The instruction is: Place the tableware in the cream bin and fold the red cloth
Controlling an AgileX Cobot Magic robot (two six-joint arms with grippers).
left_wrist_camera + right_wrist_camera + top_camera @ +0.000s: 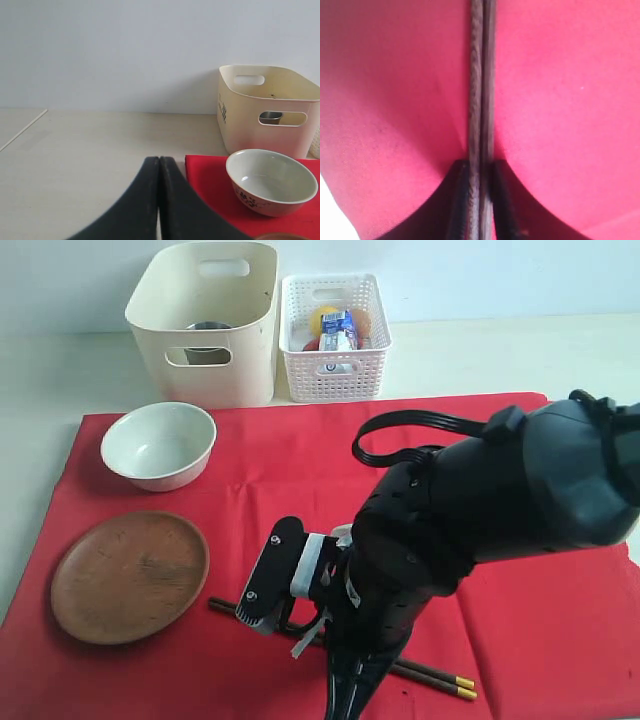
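Near the front edge of the red cloth (560,640), the right hand (481,172) is pinched narrow around the pair of dark wooden chopsticks (481,75) lying on the fabric. The left hand (159,172) is closed up, holding nothing. A glossy ceramic bowl (160,445) and a round wooden plate (130,575) sit on the cloth's left side. The smooth cream bin (205,315) is on the counter (480,350) behind.

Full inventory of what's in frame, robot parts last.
red cloth: 1, red, spread on table
cream bin: 1, cream, behind cloth
steel cup: 1, silver, inside cream bin
lattice basket: 1, white, beside bin
lemon: 1, yellow, in basket
milk carton: 1, blue-white, in basket
bowl: 1, pale white-green, on cloth
wooden plate: 1, brown, on cloth
chopsticks: 1 pair, dark, gold-tipped, on cloth
left pincer: 1, black, shut, empty
right pincer: 1, black, shut on chopsticks
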